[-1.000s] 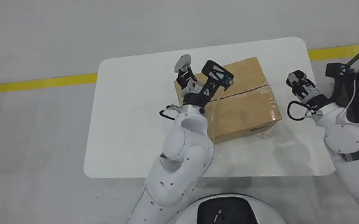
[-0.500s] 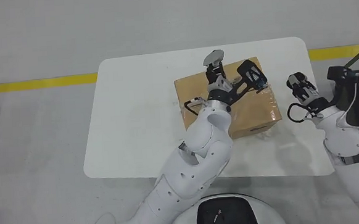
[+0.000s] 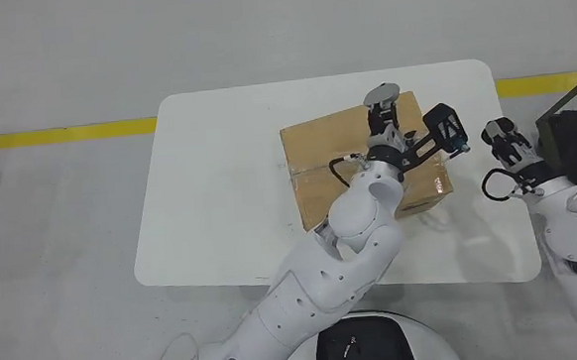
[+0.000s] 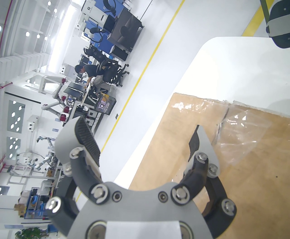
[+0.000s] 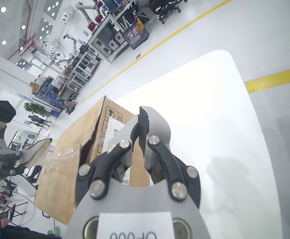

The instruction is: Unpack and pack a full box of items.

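Your L gripper [image 3: 414,113], jaws spread, hangs over the box [image 3: 331,150], 3 o'clock end; R gripper [image 3: 502,135], clenched empty, sits just beyond.

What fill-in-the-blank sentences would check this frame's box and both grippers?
The left gripper, above the cardboard box, is ____. The right gripper, beside the box over the table, is ____. Clear ____ covers the box's top seam.
Missing words: open; shut; tape.
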